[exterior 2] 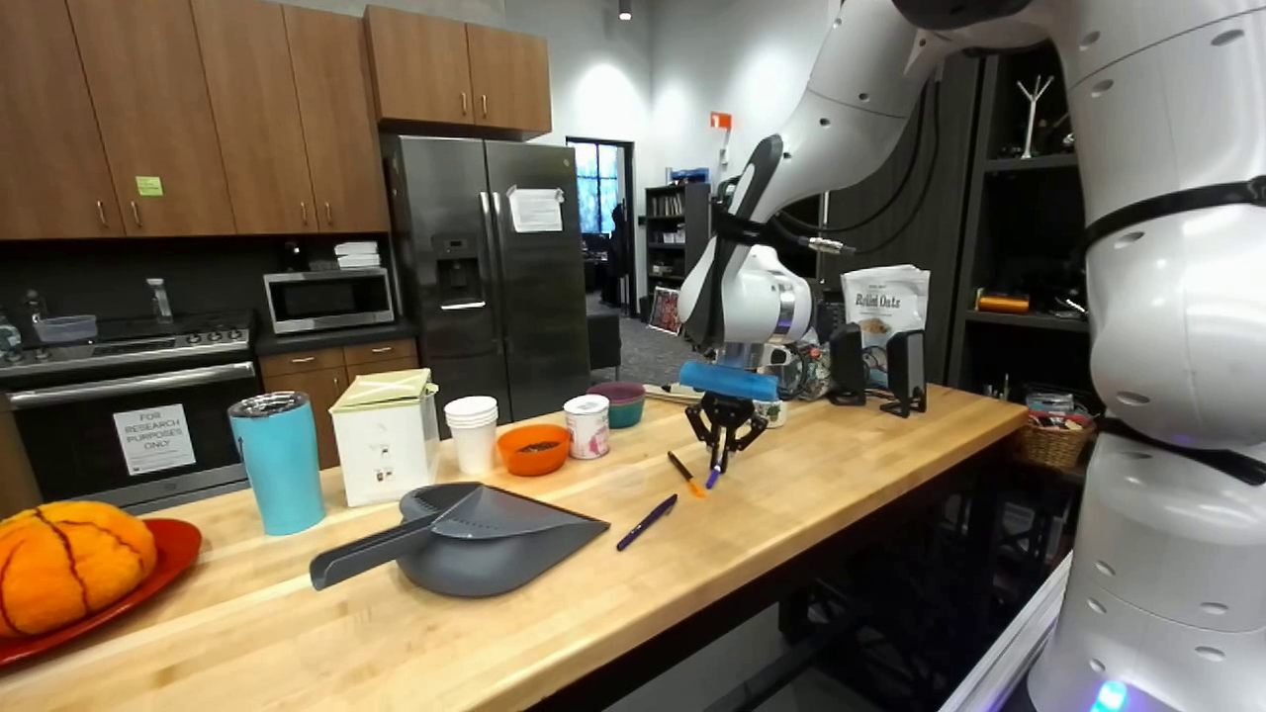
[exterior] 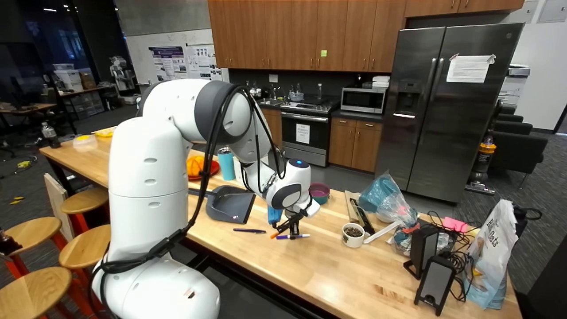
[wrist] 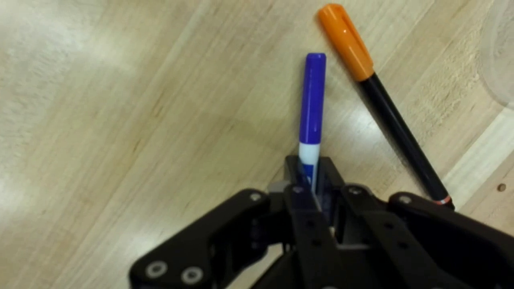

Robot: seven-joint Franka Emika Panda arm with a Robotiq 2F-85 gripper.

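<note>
claw [wrist: 310, 169]: nearly closed; gripping purple-capped marker [wrist: 312, 112] by its white barrel; orange-capped black pen [wrist: 381, 99] just beside

In my wrist view the gripper [wrist: 310, 163] hides part of the purple-capped marker [wrist: 312, 100]; I can't read its label [wrist: 308, 172]. The right edge crops a clear, rounded object [wrist: 499, 50]; in an exterior view, the red plate [exterior 2: 180, 554] is cut off.

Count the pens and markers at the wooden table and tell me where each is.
3: a purple-capped marker in the claw, an orange-capped black pen beside it, and a dark blue pen near the dustpan. More may be hidden.
</note>
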